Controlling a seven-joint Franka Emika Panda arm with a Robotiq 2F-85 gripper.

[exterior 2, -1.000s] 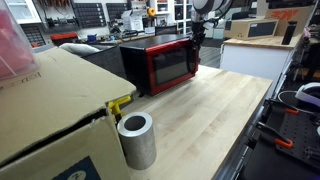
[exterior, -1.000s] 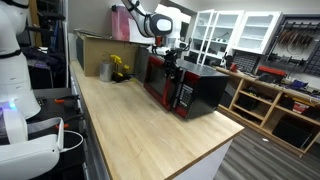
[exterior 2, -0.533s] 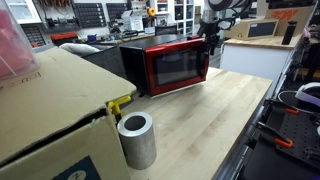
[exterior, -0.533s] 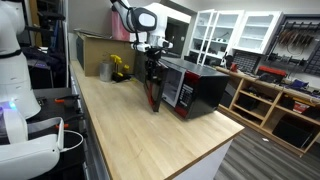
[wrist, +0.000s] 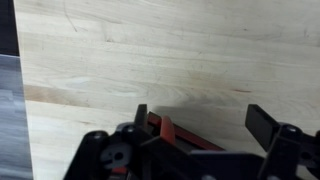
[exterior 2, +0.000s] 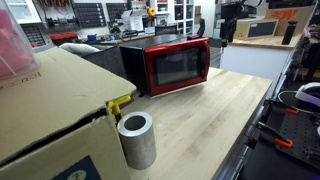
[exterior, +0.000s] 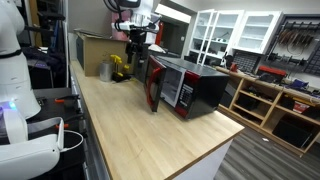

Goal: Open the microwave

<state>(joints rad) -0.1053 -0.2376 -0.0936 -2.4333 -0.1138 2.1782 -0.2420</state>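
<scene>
1. Counter (exterior: 150,130): long light-wood top. Everything sits on it, and the near half is bare in one exterior view.
2. Microwave (exterior: 188,85): on the counter at about 2 o'clock from frame centre in an exterior view, and at 12 o'clock from centre at the far edge in the other (exterior 2: 165,62).
3. Door (exterior: 153,86): its red-trimmed edge stands out from the body toward 9 o'clock. It is ajar, not swung wide. One second ago it was flush. Half a second ago it was mid-swing with the gripper on its free edge.
4. Box (exterior: 92,48): brown cardboard, behind the microwave at 10 o'clock. Not involved.
5. Gripper (exterior: 137,42): it has come off the door and lifted, and now hangs above and clear of the door's free edge, at 11 o'clock from it. In the wrist view (wrist: 195,112) the fingers (wrist: 262,120) are spread with nothing between them. The door's red edge (wrist: 178,133) shows below at 6 o'clock.
6. Cylinder (exterior 2: 137,140): grey, near the camera at 7 o'clock. Irrelevant.
7. Read: the latch is released and the door is partly open, so the task is arguably met. For a full swing, a re-approach on the inner face of the free edge and a push toward the hinge would likely do it.
8. Risk: the door could drift back if the hinge is springy. I can't tell from these views.
</scene>
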